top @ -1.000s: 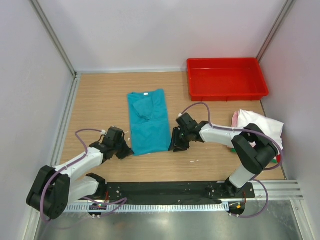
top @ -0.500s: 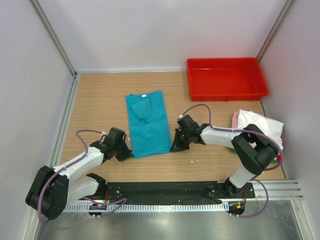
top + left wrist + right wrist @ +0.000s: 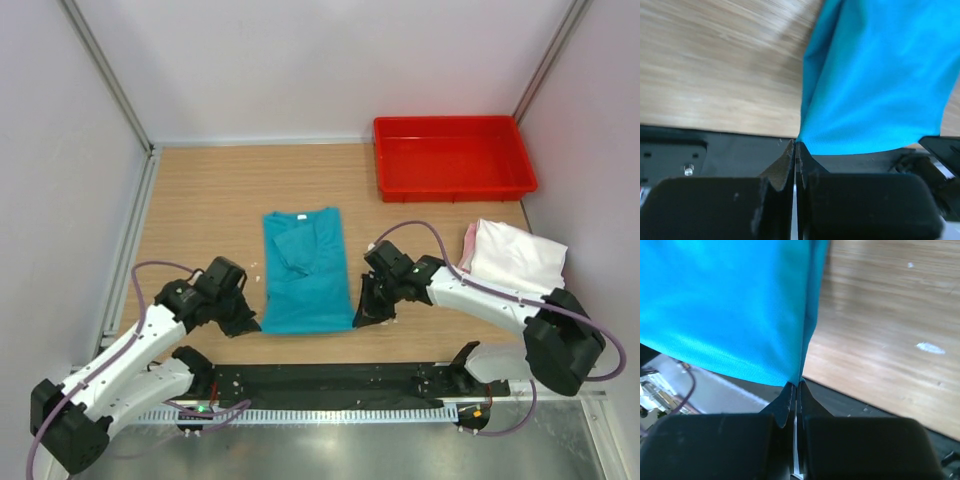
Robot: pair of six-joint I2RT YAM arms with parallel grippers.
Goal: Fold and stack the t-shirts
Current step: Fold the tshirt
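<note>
Teal t-shirt (image 3: 303, 270) nearer, grippers (image 3: 245, 325) (image 3: 360, 320) low

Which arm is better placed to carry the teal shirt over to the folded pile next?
Probably right: the right end effector grips the teal shirt's hem corner on the side of the folded pile.

Both clamped: left tool (image 3: 796, 146), right tool (image 3: 795, 386)
</note>
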